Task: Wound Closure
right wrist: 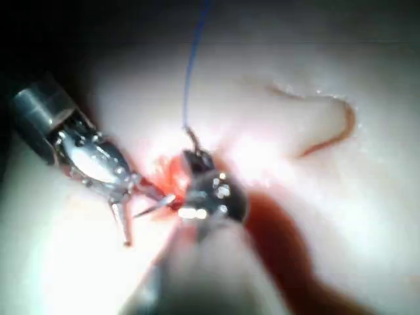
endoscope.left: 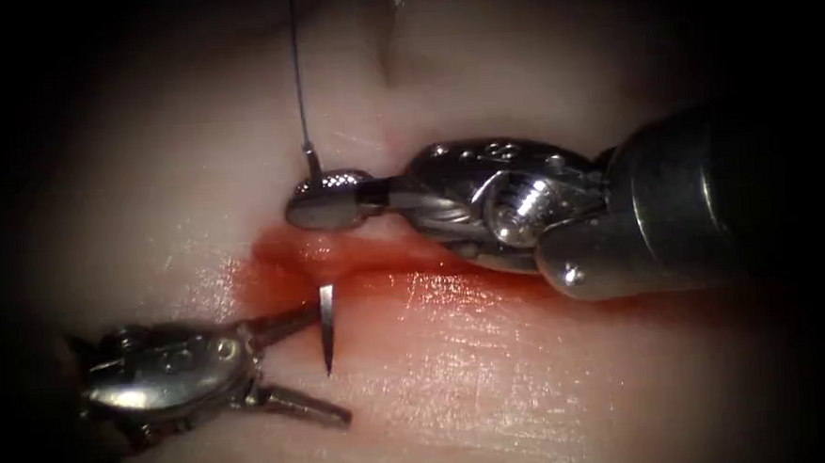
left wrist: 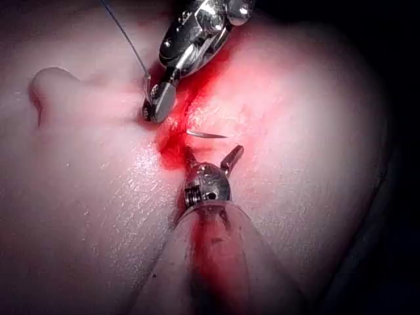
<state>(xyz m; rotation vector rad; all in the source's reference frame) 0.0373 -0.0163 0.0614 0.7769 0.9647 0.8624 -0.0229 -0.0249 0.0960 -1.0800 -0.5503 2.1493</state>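
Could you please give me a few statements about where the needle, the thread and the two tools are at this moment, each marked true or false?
1. The right hand is shut on the needle's tail end, where the thread joins. True.
2. The needle lies loose on the tissue. False: it passes through the tissue, its tip out below the cut.
3. The left hand is open, holding nothing. True.
4. The left hand holds the thread. False: the thread runs up from the right hand.
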